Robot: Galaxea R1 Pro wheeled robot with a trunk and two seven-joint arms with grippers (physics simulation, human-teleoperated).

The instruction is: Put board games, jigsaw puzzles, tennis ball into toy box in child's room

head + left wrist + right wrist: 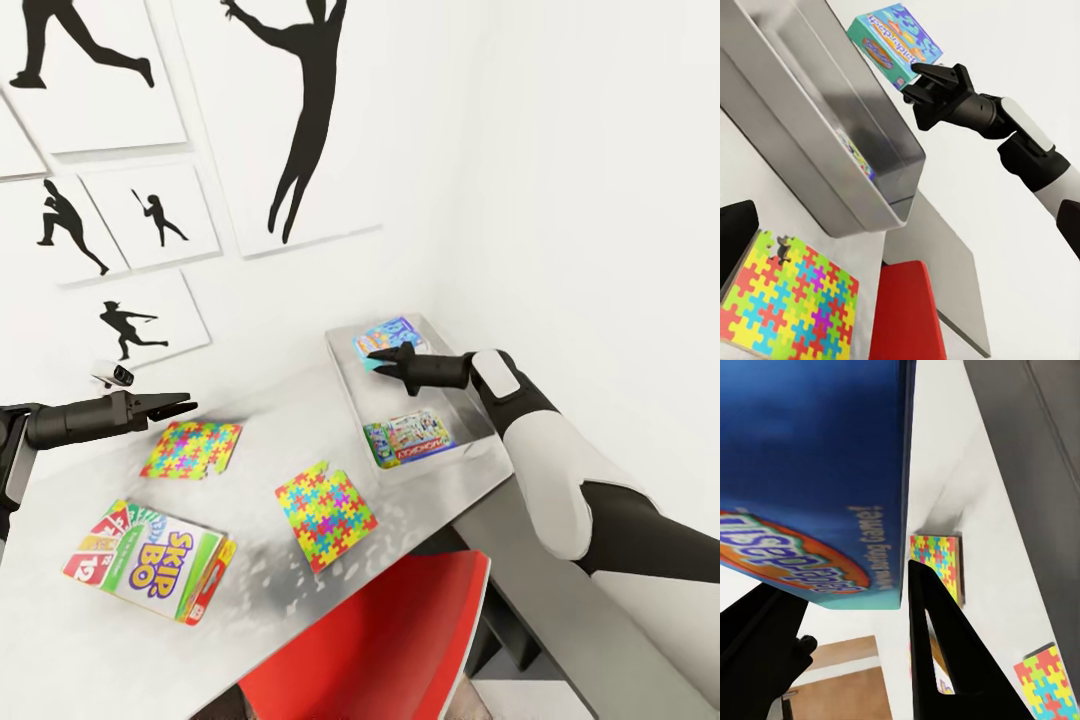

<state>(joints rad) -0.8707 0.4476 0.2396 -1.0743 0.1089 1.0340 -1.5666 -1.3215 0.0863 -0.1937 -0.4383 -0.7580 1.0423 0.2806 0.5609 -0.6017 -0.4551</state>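
Matte black two-fingered right gripper [374, 362] with tapered fingers, black cylindrical wrist, glossy white rounded forearm shell, matching black left gripper [186, 405]

A blue board game [810, 480], lettering blurred, fills the end effector [851, 607].

left tool [185, 405]: extended, jaws wide open | right tool [375, 361]: clamped, raised

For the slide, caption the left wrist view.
Right gripper holds a board game above the toy box; a jigsaw puzzle lies below.
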